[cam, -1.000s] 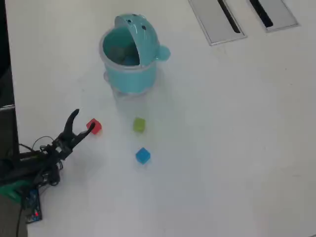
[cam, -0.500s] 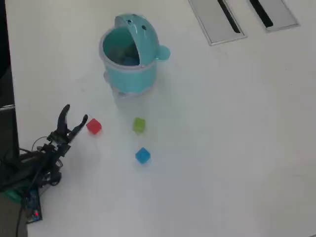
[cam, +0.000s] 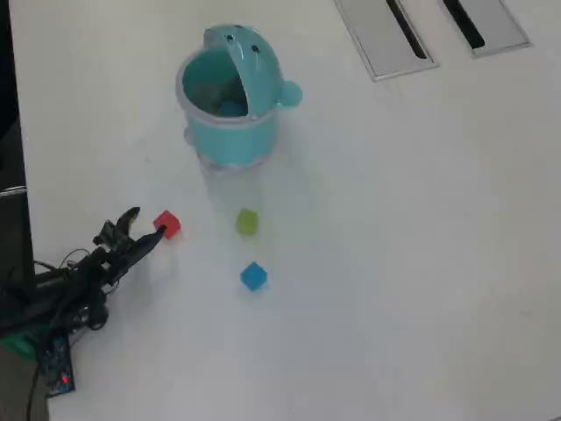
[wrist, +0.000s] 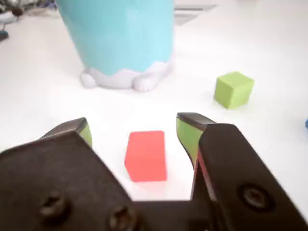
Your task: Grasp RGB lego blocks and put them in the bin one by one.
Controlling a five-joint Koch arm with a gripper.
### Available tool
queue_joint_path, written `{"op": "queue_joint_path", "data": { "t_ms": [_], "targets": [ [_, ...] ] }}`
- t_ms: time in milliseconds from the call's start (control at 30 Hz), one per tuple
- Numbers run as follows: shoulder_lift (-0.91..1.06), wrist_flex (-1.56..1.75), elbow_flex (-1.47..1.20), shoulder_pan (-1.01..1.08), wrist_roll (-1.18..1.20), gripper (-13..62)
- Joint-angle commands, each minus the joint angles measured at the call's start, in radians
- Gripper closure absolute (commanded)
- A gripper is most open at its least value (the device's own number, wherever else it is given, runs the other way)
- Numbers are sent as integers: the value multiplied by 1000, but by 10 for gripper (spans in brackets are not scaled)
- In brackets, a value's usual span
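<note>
While the gripper (wrist: 134,126) hovered low, its fingers (wrist: 188,132) stood apart with the red block (wrist: 146,155) on the surface ahead of their tips, touching neither. Green block (wrist: 234,89) sat off right in the wrist view; bin (cam: 230,105) stood beyond, lid open.

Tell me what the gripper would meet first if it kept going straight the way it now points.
The red block: it sits just ahead of the open gripper jaws. Farther along that line stands the teal bin, though depth is hard to judge.
</note>
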State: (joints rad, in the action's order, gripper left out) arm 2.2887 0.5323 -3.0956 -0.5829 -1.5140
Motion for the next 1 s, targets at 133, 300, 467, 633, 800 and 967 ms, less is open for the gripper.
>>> {"op": "queue_joint_path", "data": {
  "t_ms": [133, 300, 467, 633, 800, 967],
  "targets": [
    [61, -92, 37, -67, -72, 164],
    [51, -153, 72, -83, -72, 165],
    [-55, -144, 107, -69, -74, 165],
    [-190, -98, 158, -48, -74, 165],
    [-275, -72, 212, -46, -72, 165],
    [-341, -46, 253, -34, -72, 165]
  ]
}}
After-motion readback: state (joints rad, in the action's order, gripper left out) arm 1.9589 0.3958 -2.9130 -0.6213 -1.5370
